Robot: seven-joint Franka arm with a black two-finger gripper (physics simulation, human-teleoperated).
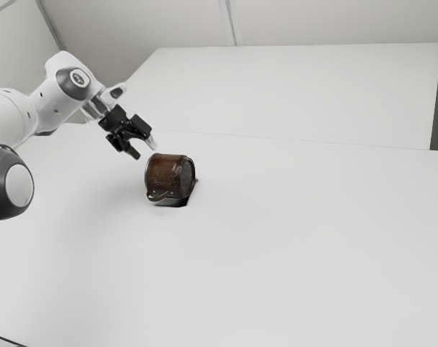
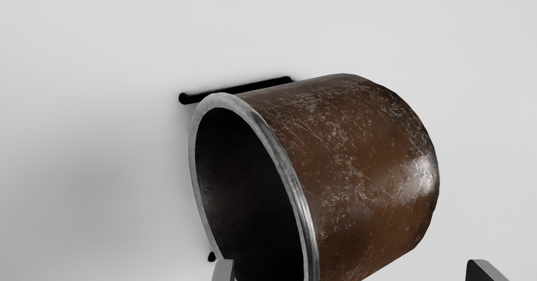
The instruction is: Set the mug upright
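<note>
At the upper left of the exterior view, the black two-finger gripper (image 1: 144, 149) is positioned near the mug (image 1: 170, 177), on its upper-left side. The arm (image 1: 51, 103), white with dark grey joint covers, enters at the left edge and slopes down to the gripper. Finger state: spread, with nothing pinched between the fingers. Seen from where I stand, a gap separates the fingertips from the mug.

Mug position: left of centre in the exterior view, slightly above mid-height, resting on the white table (image 1: 277, 253). Mug orientation: lying on its side, not upright. The mouth is directed toward the left of the frame and the base toward the right. The handle (image 1: 160, 195) is located at the lower left of the mug, close to the tabletop. A black patch (image 1: 181, 203) lies beneath the body.

In the wrist view, the mug presents a grey metallic rim (image 2: 251, 113), a dark interior and a scratched brown outer wall. One fingertip (image 2: 224, 269) overlaps the edge of the mouth in the picture; the other (image 2: 482, 269) stands well apart from the outer wall, beyond the base end. A black strip (image 2: 247, 88) runs alongside the mug.
</note>
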